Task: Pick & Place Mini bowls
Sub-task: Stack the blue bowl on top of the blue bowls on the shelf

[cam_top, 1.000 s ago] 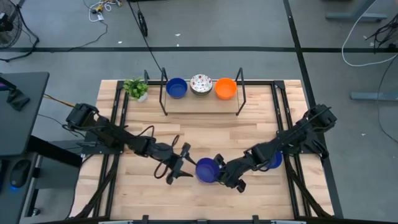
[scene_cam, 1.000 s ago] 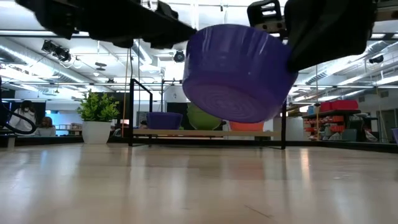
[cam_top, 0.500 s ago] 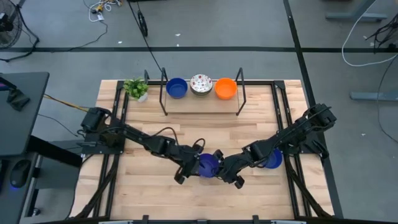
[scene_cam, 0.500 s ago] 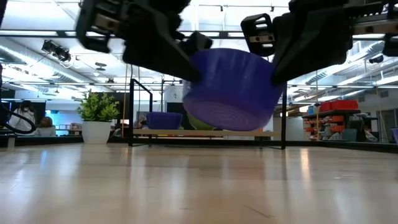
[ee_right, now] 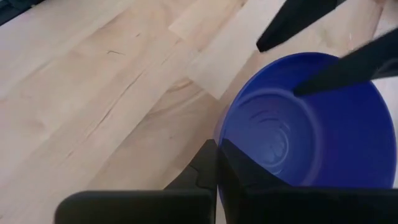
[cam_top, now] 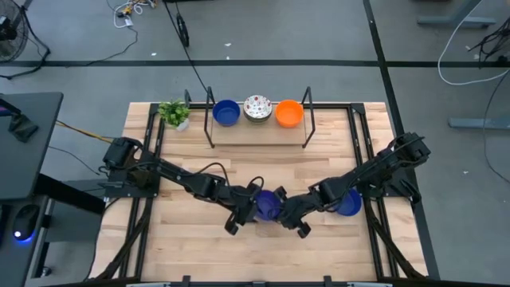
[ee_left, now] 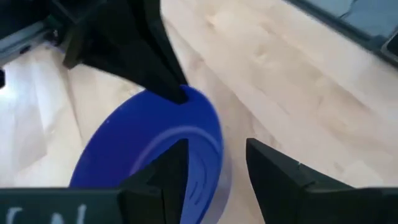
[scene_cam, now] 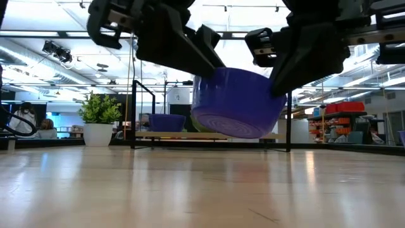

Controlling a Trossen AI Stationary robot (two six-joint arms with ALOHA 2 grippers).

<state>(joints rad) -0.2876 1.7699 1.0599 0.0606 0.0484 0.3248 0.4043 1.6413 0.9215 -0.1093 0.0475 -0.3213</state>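
Note:
A blue mini bowl hangs over the near middle of the table, between my two grippers. My right gripper is shut on its right rim. My left gripper is open at the opposite rim, with one finger inside the bowl and the other outside. I cannot tell whether it touches the bowl. In the low view the bowl is clear of the table. A second blue bowl sits on the table under my right arm. My right gripper pinches the bowl's wall at the rim, one finger inside and one outside. It comes slanting down from the table's right. The bowl is lifted clear of the table, mouth up and slightly tilted.
A black wire rack at the far middle holds a blue bowl, a red-speckled white bowl and an orange bowl. A small potted plant stands to its left. Bare wood lies near and left of the grippers.
My left gripper has moved toward the table's right and tipped down steeper, so its fingers now stand on either side of the held bowl's left rim. My right gripper has carried the bowl a little toward the far edge, still clear of the table.

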